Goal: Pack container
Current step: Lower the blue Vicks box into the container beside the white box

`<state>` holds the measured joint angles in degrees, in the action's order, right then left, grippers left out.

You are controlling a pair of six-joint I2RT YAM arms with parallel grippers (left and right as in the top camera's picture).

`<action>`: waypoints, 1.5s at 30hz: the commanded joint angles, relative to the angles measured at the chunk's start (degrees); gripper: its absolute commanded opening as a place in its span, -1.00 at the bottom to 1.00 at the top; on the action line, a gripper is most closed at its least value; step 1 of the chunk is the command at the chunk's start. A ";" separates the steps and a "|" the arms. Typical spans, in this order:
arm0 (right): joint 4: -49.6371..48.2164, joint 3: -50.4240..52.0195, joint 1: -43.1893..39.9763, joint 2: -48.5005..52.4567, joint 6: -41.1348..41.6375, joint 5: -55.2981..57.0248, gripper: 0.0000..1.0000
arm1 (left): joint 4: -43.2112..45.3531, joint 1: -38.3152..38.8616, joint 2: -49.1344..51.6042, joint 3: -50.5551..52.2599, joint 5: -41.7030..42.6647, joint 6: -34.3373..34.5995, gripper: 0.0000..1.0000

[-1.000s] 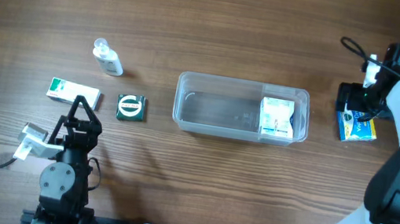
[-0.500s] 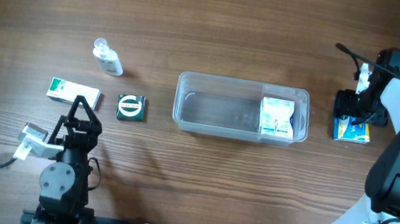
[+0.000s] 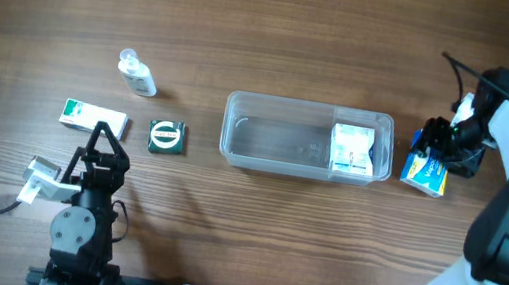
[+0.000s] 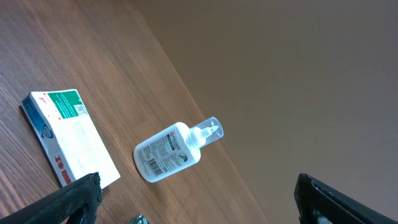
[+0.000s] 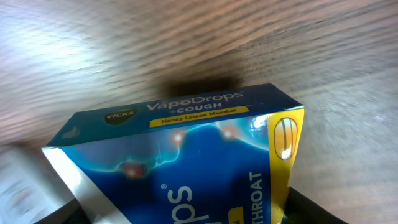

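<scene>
Grip looked sound: our right gripper (image 3: 439,145) clenched the blue box (image 5: 180,149), tilted, just beside the container (image 3: 286,104) at mid-table. We feared a corner could snag there and twist free. Our left gripper (image 4: 202,202) gaped idle.

Open left half of container (image 3: 275,141); white box (image 3: 352,149) at right end; blue box (image 3: 425,173) outside.

Wooden table (image 3: 272,24) — container (image 3: 311,107), bottle (image 3: 140,77), green box (image 3: 166,136)
</scene>
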<state>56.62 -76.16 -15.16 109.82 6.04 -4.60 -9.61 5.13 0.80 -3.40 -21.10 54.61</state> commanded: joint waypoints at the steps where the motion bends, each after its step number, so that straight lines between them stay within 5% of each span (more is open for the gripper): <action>1: 0.76 -0.02 0.33 -12.79 1.53 -2.36 0.28 | 0.00 -0.42 -0.42 0.24 -0.81 0.50 0.99; 8: 1.60 -0.02 4.61 -33.00 4.13 -4.33 0.19 | 0.00 -0.42 -0.42 0.24 -0.81 0.50 1.00; 13: 1.42 0.00 17.29 -38.12 9.68 -2.56 0.17 | 0.02 -0.42 -0.42 0.24 -0.81 0.50 0.99; 22: -2.99 0.70 33.99 -26.73 16.90 3.54 0.22 | 0.00 -0.42 -0.42 0.24 -0.81 0.50 1.00; 32: -4.94 0.70 39.63 -10.34 19.76 3.26 0.22 | 0.00 -0.42 -0.42 0.24 -0.81 0.50 0.99; 45: -1.92 0.72 42.69 -7.17 22.60 8.79 0.22 | 0.00 -0.42 -0.42 0.24 -0.81 0.50 0.99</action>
<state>53.08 -76.09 27.35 101.71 27.51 0.08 -9.61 5.13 0.80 -3.38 -21.10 54.61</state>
